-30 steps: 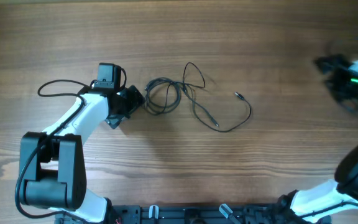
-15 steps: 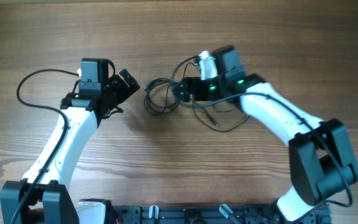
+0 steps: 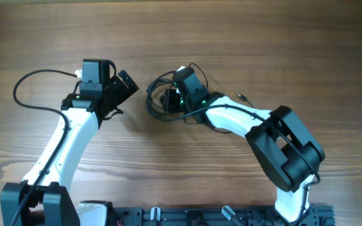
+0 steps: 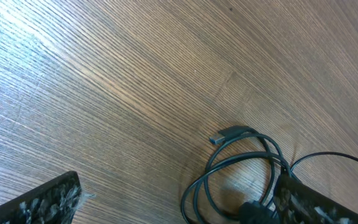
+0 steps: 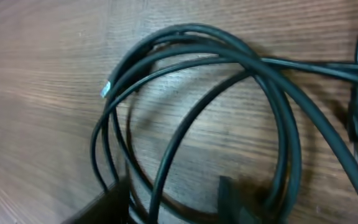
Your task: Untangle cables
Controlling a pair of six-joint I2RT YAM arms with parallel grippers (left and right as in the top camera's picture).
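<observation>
beneath right gripper, coiled cables

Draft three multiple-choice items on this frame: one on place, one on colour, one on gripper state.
1. Where is the right gripper?
A. At the table's right edge
B. Over the cable coil
C. Beside the left arm's base

2. What colour are the cables?
A. White
B. Red
C. Black

3. What state is the left gripper in?
A. Open, holding nothing
B. Shut on the coil
C. Out of view

Key:
1 B: the overhead view shows it above the coil's loops.
2 C: every strand is black in all three views.
3 A: the left wrist view shows its fingers wide apart, with the coil lying on the wooden table near one of them.
</observation>
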